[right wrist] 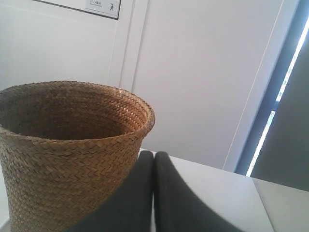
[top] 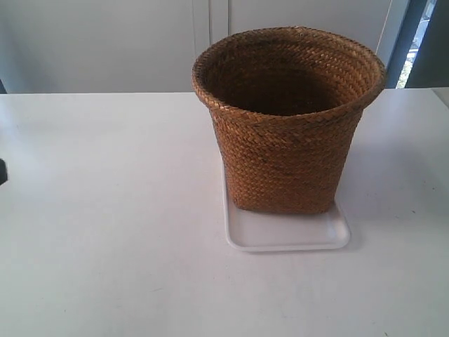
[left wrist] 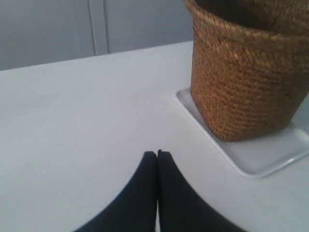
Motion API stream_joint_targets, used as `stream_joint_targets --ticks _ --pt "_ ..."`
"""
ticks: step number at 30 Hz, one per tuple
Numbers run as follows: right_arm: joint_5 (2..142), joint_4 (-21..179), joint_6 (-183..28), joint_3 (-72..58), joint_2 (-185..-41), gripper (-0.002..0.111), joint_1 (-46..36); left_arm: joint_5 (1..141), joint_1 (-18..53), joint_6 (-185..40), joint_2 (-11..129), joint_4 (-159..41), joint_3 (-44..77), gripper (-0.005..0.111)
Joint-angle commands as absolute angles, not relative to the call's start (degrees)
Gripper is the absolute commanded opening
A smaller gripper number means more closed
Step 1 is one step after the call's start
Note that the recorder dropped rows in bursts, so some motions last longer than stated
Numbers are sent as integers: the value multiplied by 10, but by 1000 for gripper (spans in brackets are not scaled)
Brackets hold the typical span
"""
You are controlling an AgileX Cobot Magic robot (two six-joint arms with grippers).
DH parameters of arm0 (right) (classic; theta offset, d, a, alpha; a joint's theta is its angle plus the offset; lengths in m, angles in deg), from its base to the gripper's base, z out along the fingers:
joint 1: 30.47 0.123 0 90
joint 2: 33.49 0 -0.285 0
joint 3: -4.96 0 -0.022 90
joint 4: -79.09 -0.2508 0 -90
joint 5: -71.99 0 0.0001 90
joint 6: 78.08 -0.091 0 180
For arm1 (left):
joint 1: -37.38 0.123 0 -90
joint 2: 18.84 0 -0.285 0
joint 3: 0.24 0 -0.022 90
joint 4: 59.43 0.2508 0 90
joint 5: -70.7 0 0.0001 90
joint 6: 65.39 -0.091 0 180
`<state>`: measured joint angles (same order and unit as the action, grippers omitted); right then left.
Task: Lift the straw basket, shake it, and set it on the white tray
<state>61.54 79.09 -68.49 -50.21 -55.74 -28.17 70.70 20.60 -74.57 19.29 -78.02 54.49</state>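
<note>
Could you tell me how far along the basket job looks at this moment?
Done, by the look of it: the straw basket stands upright on the white tray. In hand: nothing; the left gripper and the right gripper are both shut and neither holds the basket. Left: seemingly nothing. Whether it was lifted and shaken cannot be told from these views.

place: lab or office-type room | evidence: plain white table (top: 98, 239); pale panelled wall (top: 105, 42) behind its far edge; small printed sign (right wrist: 103, 6); dark-framed window strip (right wrist: 269, 123)
</note>
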Motion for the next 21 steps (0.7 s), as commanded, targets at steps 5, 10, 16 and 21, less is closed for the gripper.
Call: stream_joint_targets --ticks 5,10,16,21 --pt "622 791 -677 -507 -556 0 -288 691 293 -766 21 -784 641 0" --pt "622 791 -677 -507 -556 0 -288 694 327 -770 -78 -784 718 0" --pt "619 791 -677 -507 -551 0 -288 697 327 -704 -111 -786 770 0" --pt "618 791 -677 -507 -551 0 -288 712 326 -670 -111 -786 770 0"
